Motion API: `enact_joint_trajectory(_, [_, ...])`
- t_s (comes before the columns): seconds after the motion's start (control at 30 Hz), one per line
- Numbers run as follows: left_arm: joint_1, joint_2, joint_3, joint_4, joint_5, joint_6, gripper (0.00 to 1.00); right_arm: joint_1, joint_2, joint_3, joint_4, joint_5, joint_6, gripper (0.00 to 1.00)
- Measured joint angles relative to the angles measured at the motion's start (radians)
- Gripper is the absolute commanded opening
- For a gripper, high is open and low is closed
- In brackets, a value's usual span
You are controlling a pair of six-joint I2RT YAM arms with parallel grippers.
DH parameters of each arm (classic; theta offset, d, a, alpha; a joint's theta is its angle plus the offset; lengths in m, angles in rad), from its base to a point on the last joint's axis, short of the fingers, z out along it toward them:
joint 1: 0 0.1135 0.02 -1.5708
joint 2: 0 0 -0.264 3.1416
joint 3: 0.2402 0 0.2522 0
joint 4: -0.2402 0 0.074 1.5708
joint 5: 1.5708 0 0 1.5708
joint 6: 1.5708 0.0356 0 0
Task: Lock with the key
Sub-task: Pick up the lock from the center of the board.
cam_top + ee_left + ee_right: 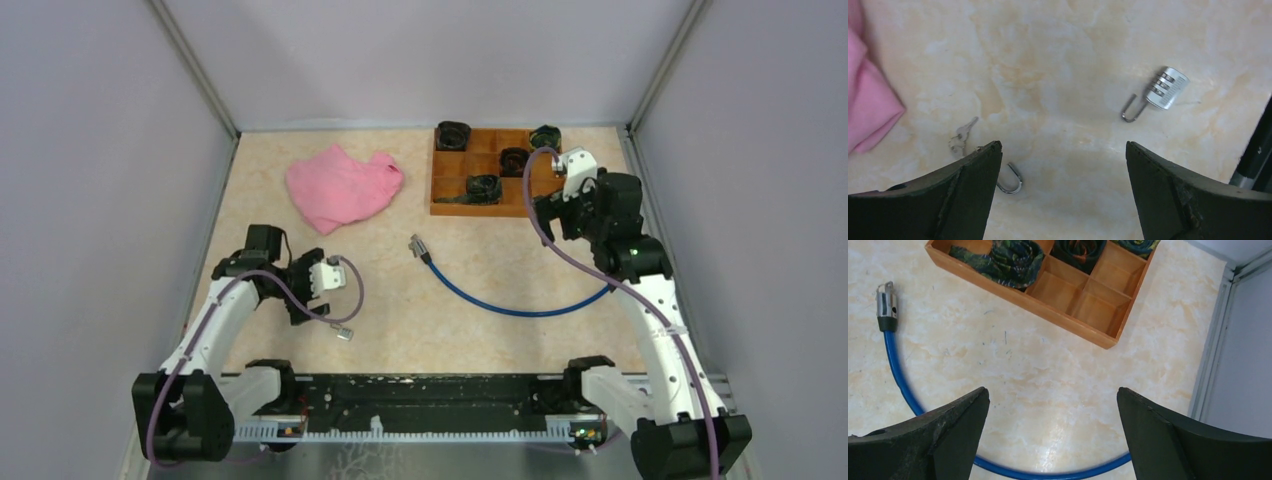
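Left arm folded: elbow raised on the near side of the pink cloth [343, 187], wrist turned rightward, left gripper [1063, 145] aimed down at the table [480, 340], jaws spread wide, nothing between them. In the left wrist view the key [967, 128] lies flat just off the cloth's near edge, apart from it. Its long axis is diagonal, blade tip pointing away from the cloth, ring end toward the left finger. A curved silver shackle [1012, 180] shows beside that finger, bend outward; what it joins to is hidden behind the finger, so cannot tell. Farther from the cloth lies a dial padlock [1167, 87] on its side, well apart from the key — its hooked shackle is sprung and points back toward the cloth, body away, axis diagonal. To the right of the cloth and a little nearer, a blue cable [500, 305] sweeps in a loose arc, its metal end [886, 302] toward the cloth. Right arm stretched up and far from its base, right gripper [1051, 390] hanging over bare table with jaws spread, empty, the cable's arc below it. Level with the cloth and to its right — a wooden compartment tray [480, 211] holding dark rolled strips [484, 187] in some cells.
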Motion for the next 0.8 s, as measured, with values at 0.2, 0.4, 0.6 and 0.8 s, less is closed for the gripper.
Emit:
enact_joint_trajectory(0.2, [-0.004, 0.001, -0.067, -0.094, 0.02, 0.227, 0.85, 0.0, 0.003, -0.036, 0.0, -0.008, -0.005, 0.99])
enact_joint_trajectory(0.4, [-0.067, 0.002, -0.086, -0.101, 0.036, 0.282, 0.72, 0.0, 0.003, -0.052, 0.006, -0.01, -0.011, 0.99])
enact_joint_trajectory(0.6, [-0.177, 0.02, -0.111, -0.086, 0.011, 0.262, 0.6, 0.0, 0.003, -0.063, 0.014, -0.01, -0.011, 0.99])
enact_joint_trajectory(0.8, [-0.229, 0.045, -0.15, -0.071, -0.034, 0.25, 0.53, 0.0, 0.003, -0.089, 0.022, -0.01, -0.012, 0.99])
